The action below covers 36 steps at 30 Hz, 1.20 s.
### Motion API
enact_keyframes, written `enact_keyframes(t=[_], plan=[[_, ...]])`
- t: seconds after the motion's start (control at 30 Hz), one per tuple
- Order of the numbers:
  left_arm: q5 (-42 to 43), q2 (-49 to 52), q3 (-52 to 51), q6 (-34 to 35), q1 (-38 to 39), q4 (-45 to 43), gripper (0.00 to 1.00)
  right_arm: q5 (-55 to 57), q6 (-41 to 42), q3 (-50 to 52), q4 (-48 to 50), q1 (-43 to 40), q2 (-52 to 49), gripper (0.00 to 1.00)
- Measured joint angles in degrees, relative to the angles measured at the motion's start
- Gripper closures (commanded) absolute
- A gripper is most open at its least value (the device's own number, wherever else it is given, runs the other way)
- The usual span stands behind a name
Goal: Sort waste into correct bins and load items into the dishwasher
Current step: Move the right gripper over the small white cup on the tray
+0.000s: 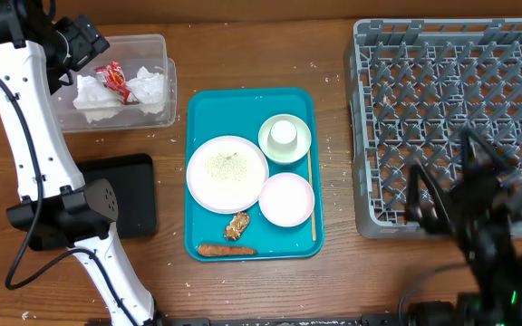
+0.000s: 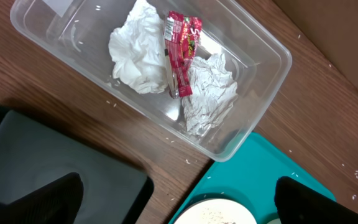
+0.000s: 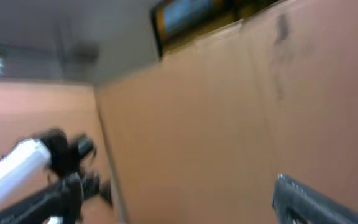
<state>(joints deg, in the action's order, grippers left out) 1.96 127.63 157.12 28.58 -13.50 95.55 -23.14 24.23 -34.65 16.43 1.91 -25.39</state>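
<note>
The tub [image 1: 157, 42] sits at the back left of the bench [image 1: 333, 272]. It holds two napkins [image 1: 96, 98] with the wrapper [image 1: 113, 77] lying between them. The left fingers [image 2: 306, 202] hang over the tub, spread wide and gripping nothing. The black tray [image 1: 130, 195] lies just in front of the tub.

The teal tray [image 1: 243, 95] lies mid-bench. On its left half is the big plate [image 1: 208, 186], with rice [image 1: 227, 165] scattered in its middle. At the back right is the bowl [image 1: 265, 145], with the cup [image 1: 284, 134] standing in it. The small plate [image 1: 286, 199] sits in front of the bowl, just beside the big plate. The stick [image 1: 312, 195] lies along the tray's right rim. The lump [image 1: 237, 225] is near the front, and the food stick [image 1: 225, 251] lies along the front rim.

The rack [image 1: 451, 109] fills the bench's right side. The right arm [image 1: 483, 213], blurred, is over its near edge. The right fingers [image 3: 319, 205] are released and hold nothing, and that camera faces a wall.
</note>
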Motion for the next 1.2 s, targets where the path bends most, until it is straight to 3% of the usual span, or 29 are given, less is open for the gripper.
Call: enact_keyframes(t=[0.13,0.23,0.37,0.5,0.8,1.07,1.2], plan=[[0.0,0.0,0.0,0.02,0.0,0.02,0.0,-9.03,-5.97,-16.26,-16.09,0.13,-17.66,0.0],[0.0,0.0,0.0,0.02,0.0,-0.17,0.0,-12.17,-13.55,-32.54,-38.03,2.69,-34.73,0.0],[0.0,0.0,0.0,0.02,0.0,-0.2,0.0,-6.69,-21.11,-48.72,-58.34,9.94,-52.04,0.0],[0.02,0.0,0.0,0.02,0.0,-0.17,0.0,3.39,-24.68,-57.83,-68.22,17.4,-65.0,0.0],[0.02,0.0,0.0,0.02,0.0,-0.17,0.0,12.52,-26.6,-59.1,-68.96,26.08,-82.18,0.0],[0.0,0.0,0.0,0.02,0.0,-0.17,0.0,8.33,-26.62,-59.08,-65.44,27.34,-84.04,0.0],[0.02,0.0,0.0,0.02,0.0,-0.17,0.0,11.08,-22.8,-59.1,-63.23,27.39,-86.18,0.0]])
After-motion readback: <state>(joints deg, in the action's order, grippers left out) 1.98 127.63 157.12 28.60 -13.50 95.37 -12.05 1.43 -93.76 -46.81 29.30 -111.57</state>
